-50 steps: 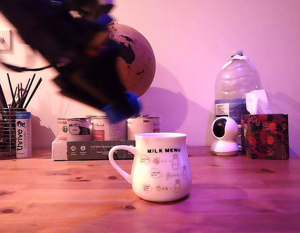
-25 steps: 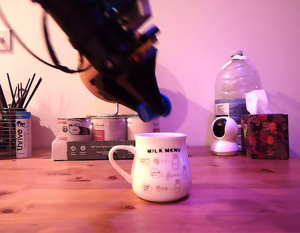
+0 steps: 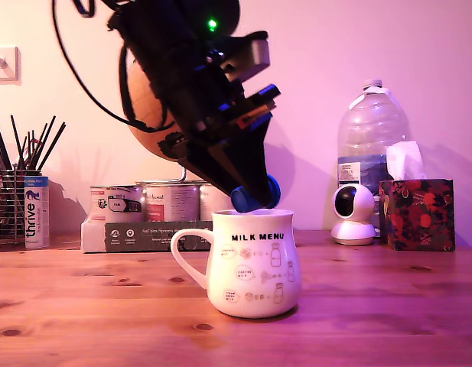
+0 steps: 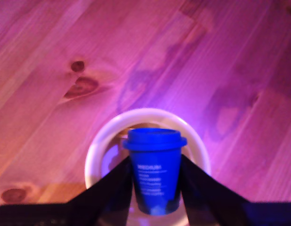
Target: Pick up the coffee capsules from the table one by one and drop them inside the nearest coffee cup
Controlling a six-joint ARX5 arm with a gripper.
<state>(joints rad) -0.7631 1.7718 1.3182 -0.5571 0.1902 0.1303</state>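
Gripper (image 3: pixel 255 197): black, angled down from the upper left of the exterior view toward frame centre, a green light lit near the top of the arm. Its two fingers (image 4: pixel 118 181) clamp a blue coffee capsule (image 4: pixel 155 170) between them; in the wrist view the jaws press against both sides of the pod.

Blue coffee capsule: tapered pod with a wider rimmed end and pale lettering on its side, too blurred to read in full. In the exterior view it (image 3: pixel 256 196) shows as a blue shape at the gripper tip, just above the mug's rim, centre of the frame. In the wrist view it sits lower centre, over the mug's round opening.

Coffee cup (image 3: pixel 255 261): white ceramic mug, loop handle toward the exterior view's left, black "MILK MENU" lettering and small drink drawings. Upright, lower centre of the exterior view. In the wrist view its white rim (image 4: pixel 100 142) rings the capsule.

Table (image 3: pixel 90 306): knotty wood planks across the lower frame.

Background, exterior view: brown globe (image 3: pixel 144 115) behind the arm, upper left; three metal tins (image 3: pixel 170 202) on a dark box (image 3: pixel 144 235), centre left; wire holder with dark sticks (image 3: pixel 17 183), far left; clear water bottle (image 3: pixel 371 134), small white camera (image 3: pixel 352 214) and patterned tissue box (image 3: pixel 416 212), right side.
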